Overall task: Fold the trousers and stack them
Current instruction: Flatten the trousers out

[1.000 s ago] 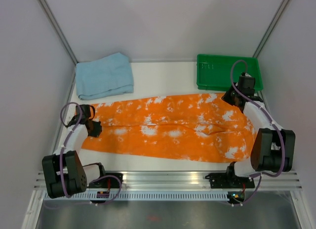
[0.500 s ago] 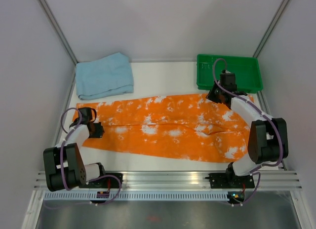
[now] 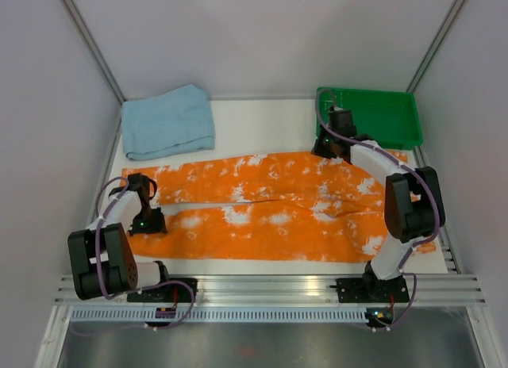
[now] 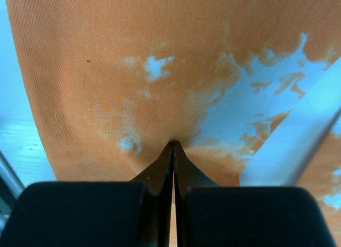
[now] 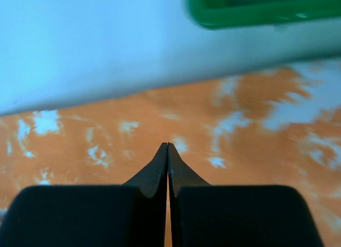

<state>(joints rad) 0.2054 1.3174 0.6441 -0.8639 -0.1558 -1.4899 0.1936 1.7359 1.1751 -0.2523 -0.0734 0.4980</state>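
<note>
Orange tie-dye trousers (image 3: 278,209) lie spread lengthwise across the white table, with the two legs reaching left. My left gripper (image 3: 148,222) is at the left end of the near leg. In the left wrist view it (image 4: 173,143) is shut, with the orange cloth (image 4: 133,71) puckered at its tips. My right gripper (image 3: 327,146) is at the trousers' far edge, just in front of the green tray. In the right wrist view it (image 5: 168,145) is shut in the air above the orange cloth (image 5: 240,130), with no fold visible between the tips.
A green tray (image 3: 369,136) stands at the back right; its rim shows in the right wrist view (image 5: 256,13). A folded light blue cloth (image 3: 167,122) lies at the back left. White walls enclose the table on three sides.
My right gripper has swept left along the trousers' far edge, from the right side to near the tray's left corner. My left gripper moved toward the front, and the near leg shifted with it.
</note>
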